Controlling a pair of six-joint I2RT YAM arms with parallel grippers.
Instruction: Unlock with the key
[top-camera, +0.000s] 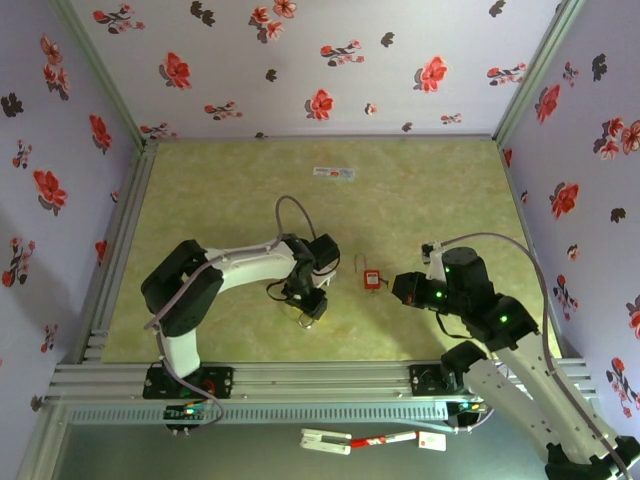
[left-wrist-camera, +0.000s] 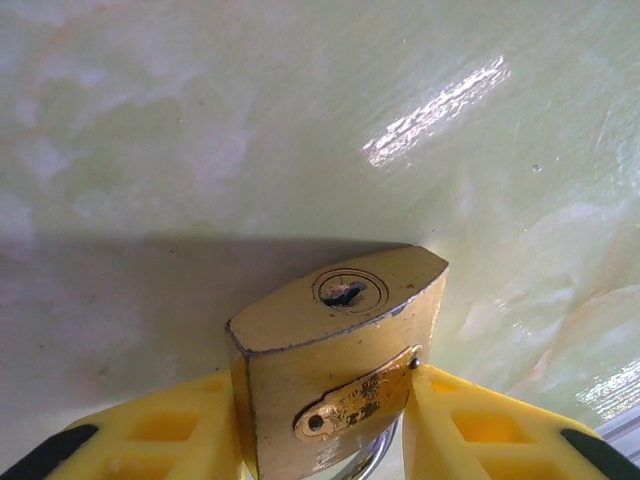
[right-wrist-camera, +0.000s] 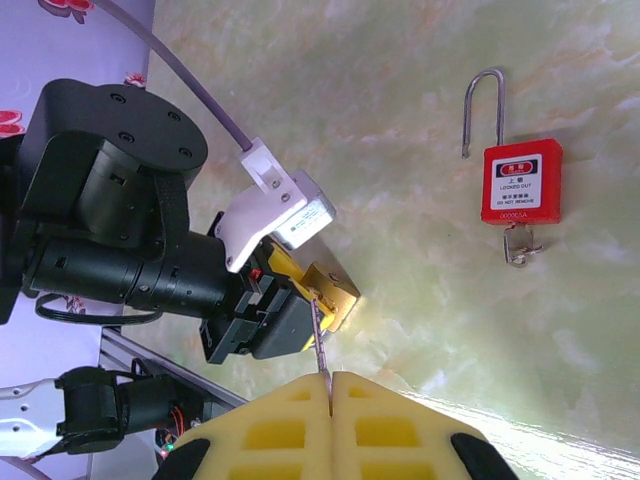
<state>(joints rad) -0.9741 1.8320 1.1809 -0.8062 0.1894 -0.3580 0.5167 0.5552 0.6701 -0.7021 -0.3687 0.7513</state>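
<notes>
Left wrist view puts the brass padlock (left-wrist-camera: 335, 370) up close. It is clamped between the yellow fingers (left-wrist-camera: 480, 420) of the left gripper (left-wrist-camera: 325, 400), which press on its two narrow sides. Its keyhole (left-wrist-camera: 348, 292) end is turned toward the camera, above the green marbled table (left-wrist-camera: 200, 120). A small riveted plate (left-wrist-camera: 350, 405) on its face carries stamped marks too worn to read. Right wrist view shows the brass padlock from outside, jutting from the front of the left gripper. Nearer the camera is the key (right-wrist-camera: 318, 330), a thin metal blade standing out from the right gripper (right-wrist-camera: 330, 385), whose yellow fingers are pressed together on it. The blade's tip is well away from the brass padlock. That view also takes in a red safety padlock (right-wrist-camera: 521, 182) lying flat on the table by itself. Its white label reads "LOCKED OUT" under a red band, and the smaller lines below are illegible. Its steel shackle (right-wrist-camera: 482, 105) has the free leg hanging outside the body, and a small second key (right-wrist-camera: 517, 247) sticks out of its base. Top external view places the red safety padlock between the two grippers, nearer the right one, near the table's middle. A white packet (top-camera: 333, 173) with red print lies toward the far wall, its print too small to read.
</notes>
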